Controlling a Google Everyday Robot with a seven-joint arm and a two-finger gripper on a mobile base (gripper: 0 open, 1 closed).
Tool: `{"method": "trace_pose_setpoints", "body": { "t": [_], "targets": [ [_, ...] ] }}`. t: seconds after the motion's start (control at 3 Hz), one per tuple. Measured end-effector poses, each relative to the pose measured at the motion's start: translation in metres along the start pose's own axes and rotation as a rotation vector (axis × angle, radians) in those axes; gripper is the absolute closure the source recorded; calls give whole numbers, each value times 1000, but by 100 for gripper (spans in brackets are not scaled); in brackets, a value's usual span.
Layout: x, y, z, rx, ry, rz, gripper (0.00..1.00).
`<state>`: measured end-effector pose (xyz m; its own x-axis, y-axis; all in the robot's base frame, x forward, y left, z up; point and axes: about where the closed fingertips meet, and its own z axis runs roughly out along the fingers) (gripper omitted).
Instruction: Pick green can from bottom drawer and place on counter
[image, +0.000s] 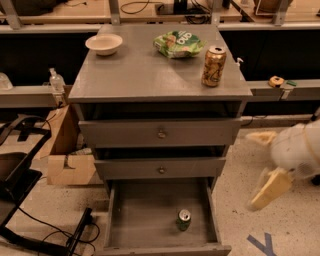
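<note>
The green can (183, 219) stands upright on the floor of the open bottom drawer (140, 220), towards its front right. The counter (145, 70) is the grey cabinet top. My gripper (262, 163) hangs to the right of the cabinet, about level with the counter and well apart from the can. Its two cream fingers (268, 189) are spread apart and hold nothing.
On the counter stand a gold can (213, 65), a green snack bag (177, 44) and a white bowl (104, 43). The two upper drawers (160, 133) stick out slightly. A cardboard box (65, 155) and a black frame with cables (20, 195) lie left of the cabinet.
</note>
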<state>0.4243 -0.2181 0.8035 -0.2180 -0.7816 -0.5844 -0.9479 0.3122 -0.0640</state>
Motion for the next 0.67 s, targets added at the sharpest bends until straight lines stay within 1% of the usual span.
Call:
{"method": "trace_pose_setpoints", "body": {
  "t": [0.33, 0.67],
  "targets": [
    [14, -1, 56, 23, -261, 44, 0],
    [32, -34, 71, 116, -463, 24, 0]
  ]
}}
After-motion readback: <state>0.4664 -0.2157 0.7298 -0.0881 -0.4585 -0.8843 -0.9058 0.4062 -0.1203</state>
